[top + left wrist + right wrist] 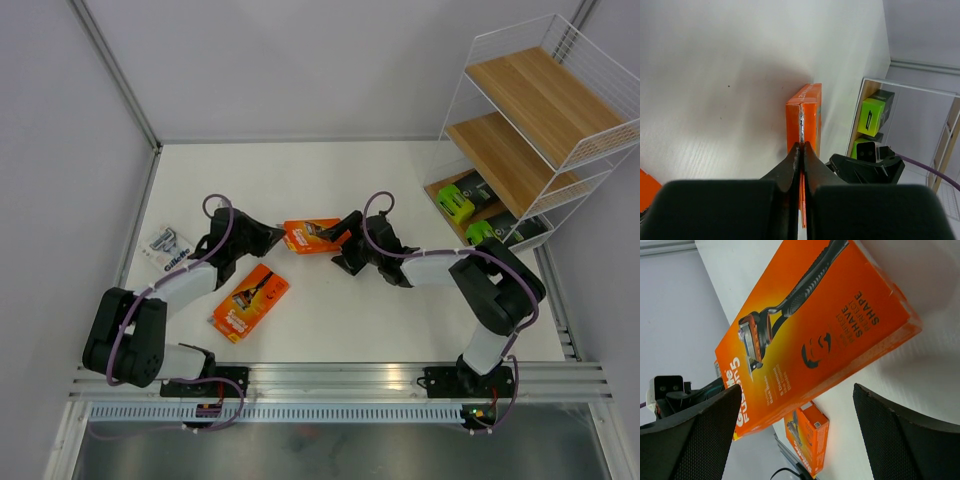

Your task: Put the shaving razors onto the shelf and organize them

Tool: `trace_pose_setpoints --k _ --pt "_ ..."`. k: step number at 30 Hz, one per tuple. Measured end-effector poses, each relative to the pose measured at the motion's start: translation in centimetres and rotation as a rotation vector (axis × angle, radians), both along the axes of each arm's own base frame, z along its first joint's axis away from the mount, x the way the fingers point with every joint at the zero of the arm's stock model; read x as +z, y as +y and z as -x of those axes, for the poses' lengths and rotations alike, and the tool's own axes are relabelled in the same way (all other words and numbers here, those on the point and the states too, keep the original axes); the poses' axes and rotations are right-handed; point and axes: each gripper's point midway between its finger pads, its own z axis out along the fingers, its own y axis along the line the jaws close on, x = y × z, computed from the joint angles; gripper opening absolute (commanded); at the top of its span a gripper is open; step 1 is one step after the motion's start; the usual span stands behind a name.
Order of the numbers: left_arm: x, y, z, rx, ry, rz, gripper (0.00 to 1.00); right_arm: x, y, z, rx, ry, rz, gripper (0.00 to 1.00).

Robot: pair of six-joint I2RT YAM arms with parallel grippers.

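Where its face shows to the right wrist camera, the orange pack (820,325) reads "Fusion5" beside a pictured razor. The left gripper (801,150) is pinched tight on the pack's thin edge at mid-table (350,180). The right gripper (342,243) gapes wide just right of it, gripping nothing. A second orange pack (250,301) lies nearer and to the left, with the white blister pack (168,248) marked "Gillette" at far left. Two black-and-lime packs (458,200) sit on the lowest board of the shelf (540,95), far right.

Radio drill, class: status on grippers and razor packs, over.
Left gripper shut on orange pack. Right gripper open at its other end. Two black packs on shelf, bottom tier. Only the right arm between pack and shelf.
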Motion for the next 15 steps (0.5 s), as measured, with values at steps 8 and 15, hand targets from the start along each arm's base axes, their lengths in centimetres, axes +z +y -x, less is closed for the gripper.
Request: trace_pose_setpoints --k 8,15 --pt "-0.12 -0.12 0.61 -0.002 0.006 0.01 0.02 -0.69 -0.22 -0.44 -0.023 -0.001 0.014 0.92" --pt "-0.13 -0.11 0.78 -0.032 -0.015 -0.023 0.02 -1.01 -0.92 -0.95 -0.043 -0.029 0.067 0.87"
